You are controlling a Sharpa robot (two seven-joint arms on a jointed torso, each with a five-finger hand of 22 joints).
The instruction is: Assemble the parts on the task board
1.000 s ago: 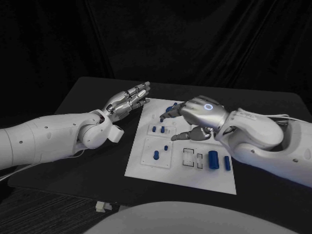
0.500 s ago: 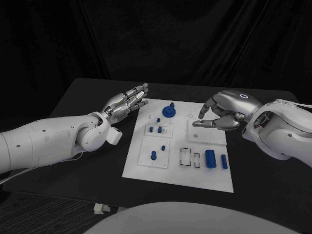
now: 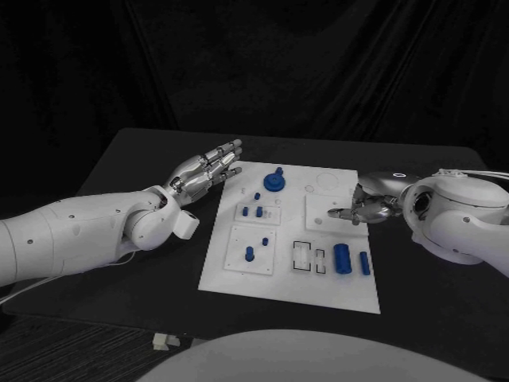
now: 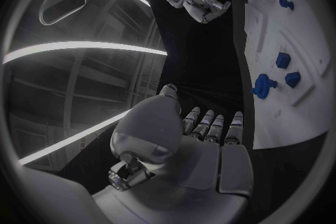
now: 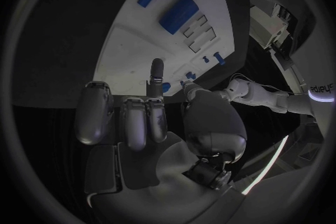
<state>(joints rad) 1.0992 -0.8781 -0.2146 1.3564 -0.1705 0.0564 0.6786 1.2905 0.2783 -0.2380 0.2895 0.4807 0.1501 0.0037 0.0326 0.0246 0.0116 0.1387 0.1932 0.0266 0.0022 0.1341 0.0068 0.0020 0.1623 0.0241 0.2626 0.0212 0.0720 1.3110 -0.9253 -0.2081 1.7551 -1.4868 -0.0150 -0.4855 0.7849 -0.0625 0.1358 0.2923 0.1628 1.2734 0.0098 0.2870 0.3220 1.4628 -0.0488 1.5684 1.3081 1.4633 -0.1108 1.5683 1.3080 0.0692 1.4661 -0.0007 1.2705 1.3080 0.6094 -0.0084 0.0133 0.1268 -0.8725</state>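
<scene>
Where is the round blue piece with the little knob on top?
In the head view the round blue part sits at the far end of the task board, near the left hand.

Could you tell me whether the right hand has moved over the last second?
Yes. The right hand has drawn back from over the middle of the task board to its right edge.

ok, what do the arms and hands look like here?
Both arms are smooth white shells with rounded joints. The left hand and right hand are silver metal with segmented fingers. A small glowing ring marks the right hand's back, thin pale cables loop over the right arm, and the left arm shows small dark screw dots.
</scene>
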